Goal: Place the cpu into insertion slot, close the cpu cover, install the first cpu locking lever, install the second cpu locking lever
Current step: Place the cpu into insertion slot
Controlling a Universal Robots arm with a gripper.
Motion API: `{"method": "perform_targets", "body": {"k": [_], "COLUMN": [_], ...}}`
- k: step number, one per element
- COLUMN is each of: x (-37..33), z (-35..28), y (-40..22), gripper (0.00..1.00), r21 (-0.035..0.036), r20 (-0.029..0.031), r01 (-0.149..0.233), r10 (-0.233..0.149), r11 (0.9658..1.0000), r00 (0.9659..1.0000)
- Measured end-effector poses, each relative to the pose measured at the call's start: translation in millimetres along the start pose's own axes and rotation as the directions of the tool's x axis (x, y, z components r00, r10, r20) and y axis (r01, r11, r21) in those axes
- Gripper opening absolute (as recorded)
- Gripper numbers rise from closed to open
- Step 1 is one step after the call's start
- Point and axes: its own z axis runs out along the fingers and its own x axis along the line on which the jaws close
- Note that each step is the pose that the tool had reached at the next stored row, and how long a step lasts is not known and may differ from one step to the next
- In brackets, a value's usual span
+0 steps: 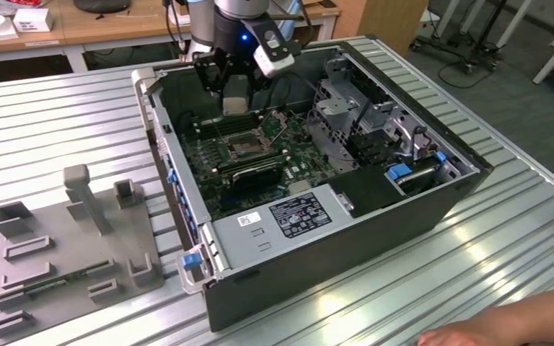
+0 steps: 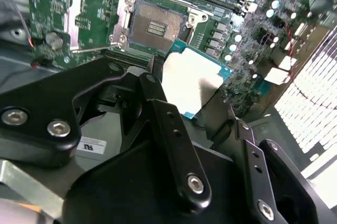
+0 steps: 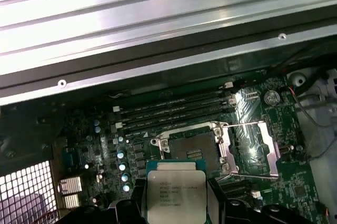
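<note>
Gripper [image 2: 187,91] jaws clamped on the cpu [image 2: 196,74], held over the open computer case [image 1: 354,252].

Inside the case lies the green motherboard [image 3: 253,103]. Its insertion slot [image 2: 155,26] shows a bare dark centre, with the cpu cover [image 2: 120,23] swung open beside it. In both wrist views the cpu sits pinched by its edges between the black fingers [image 2: 158,108], above the board, near the slot's rim and apart from it.

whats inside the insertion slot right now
Nothing: the insertion slot shows a bare dark centre. The cpu is held between the fingers, apart from it, and the cpu cover stands swung open beside it. Nothing covers it.
</note>
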Motion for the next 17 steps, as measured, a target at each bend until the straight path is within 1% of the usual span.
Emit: {"method": "perform_targets", "body": {"k": [2, 5, 7, 9, 11, 13, 15, 17], "x": [0.0, 0.0, 0.0, -0.1, -0.1, -0.1, -0.1, -0.1], "z": [0.5, 1.3, 1.8, 2.4, 2.9, 3.4, 4.0, 4.6], "y": [0.0, -0.1, -0.2, -0.2, -0.3, -0.3, -0.4, -0.4], "gripper": [0.54, 0.54, 0.54, 0.54, 0.54, 0.54, 0.54, 0.54], "r21": [-0.0007, -0.002, -0.0031, -0.0044, -0.0055, -0.0069, -0.0085, -0.0101], "r20": [0.0032, 0.0079, 0.0112, 0.0143, 0.0173, 0.0203, 0.0233, 0.0262], "r01": [-0.036, -0.089, -0.126, -0.162, -0.197, -0.232, -0.268, -0.302], "r10": [0.036, 0.089, 0.126, 0.162, 0.197, 0.232, 0.268, 0.302], "r11": [0.9994, 0.996, 0.992, 0.9869, 0.9805, 0.9728, 0.9634, 0.9532], "r00": [0.9994, 0.996, 0.992, 0.9868, 0.9803, 0.9726, 0.9632, 0.9528]}}
